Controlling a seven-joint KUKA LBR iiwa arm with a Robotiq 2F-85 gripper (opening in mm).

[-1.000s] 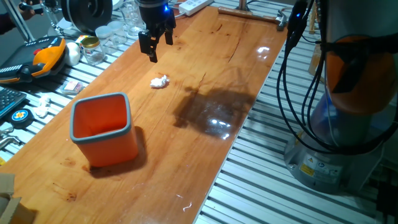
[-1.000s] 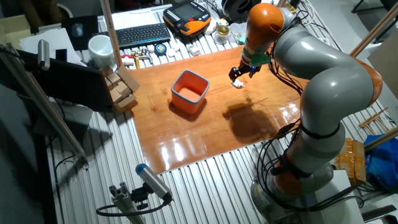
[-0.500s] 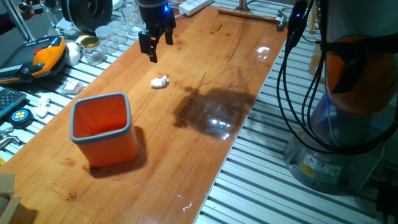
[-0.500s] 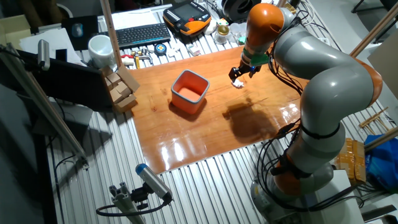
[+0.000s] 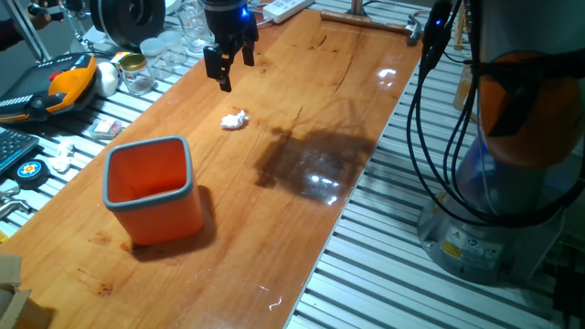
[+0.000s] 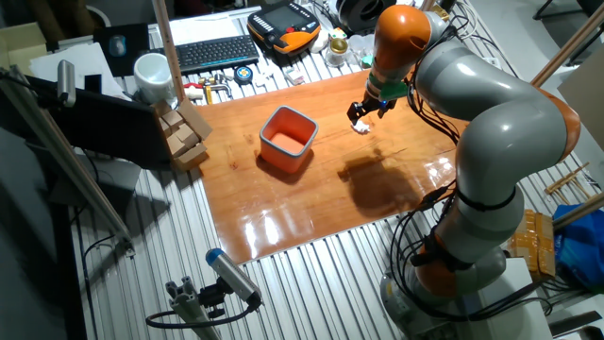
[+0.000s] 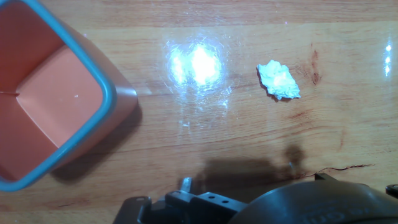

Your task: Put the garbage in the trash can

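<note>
The gripper (image 5: 230,66) hangs above the wooden counter (image 5: 302,137), its black fingers (image 5: 225,75) spread apart and holding nothing, and the small crumpled white wad of paper (image 5: 235,119) lies loose on the counter just below and in front of them. In the hand view the wad (image 7: 278,80) sits off to the right, well apart from the orange rounded-square plastic bin with the grey rim (image 7: 106,93). To do this well, I'd centre the fingers over the wad, come straight down, and close low enough to catch its ragged edges, since something this light will likely skid away from a glancing touch. From the other fixed view the gripper (image 6: 363,110) leaves most of the wad in view, but its height is hard to judge. The bin (image 5: 151,187) stands open with bare counter between. Clear glass jars (image 5: 151,55) and an orange-and-black tool (image 5: 64,84) crowd the far edge, outside that path.
</note>
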